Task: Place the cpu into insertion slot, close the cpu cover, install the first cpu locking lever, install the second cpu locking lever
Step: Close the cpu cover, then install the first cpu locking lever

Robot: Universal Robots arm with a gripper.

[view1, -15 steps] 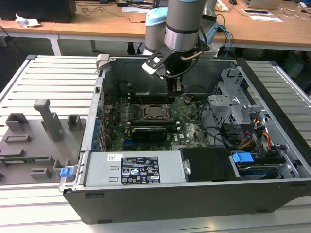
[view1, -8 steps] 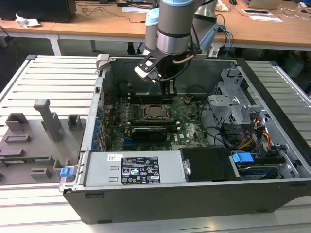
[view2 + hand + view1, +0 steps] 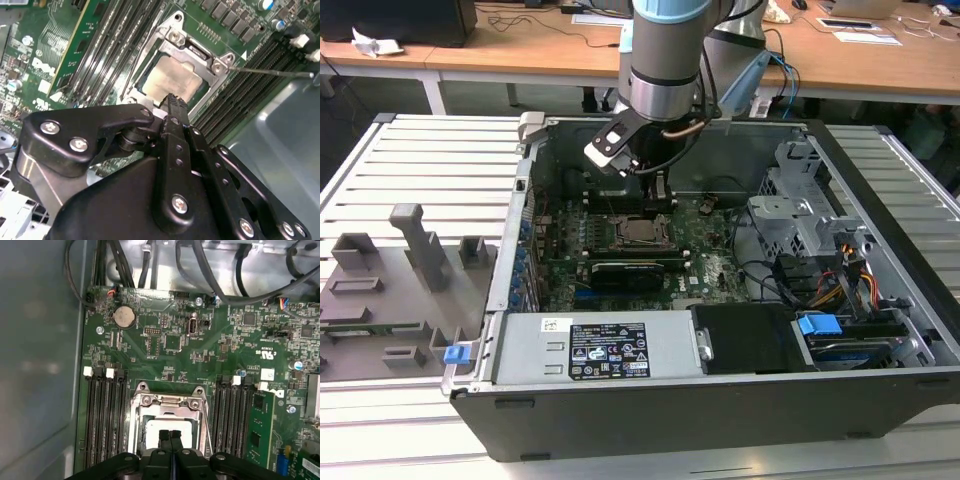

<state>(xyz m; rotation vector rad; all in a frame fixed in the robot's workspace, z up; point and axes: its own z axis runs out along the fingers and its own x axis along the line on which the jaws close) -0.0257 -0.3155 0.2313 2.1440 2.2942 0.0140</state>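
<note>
The cpu point(image 3: 172, 80) shows its silver-grey top, seated in the insertion slot point(image 3: 642, 232) on the green board. The cpu cover point(image 3: 200, 52), a silver metal frame, lies down around the chip's edges; in the first wrist view the cpu cover point(image 3: 167, 401) frames the cpu point(image 3: 152, 429). My gripper point(image 3: 174, 100) hovers just over the chip with its black fingers pressed together and nothing between them. The gripper point(image 3: 170, 435) sits over the chip's edge, and in the exterior view the gripper point(image 3: 648, 195) hangs inside the case above the socket. A thin metal locking lever point(image 3: 272, 72) sticks out sideways from the socket corner.
Long memory slots point(image 3: 105, 415) flank the socket on both sides. A long black card point(image 3: 625, 270) lies just in front of the socket. The power supply point(image 3: 590, 350), cables point(image 3: 770, 270) and drive cage point(image 3: 800, 200) crowd the case. A grey fixture tray point(image 3: 400, 280) lies outside, at the exterior view's left.
</note>
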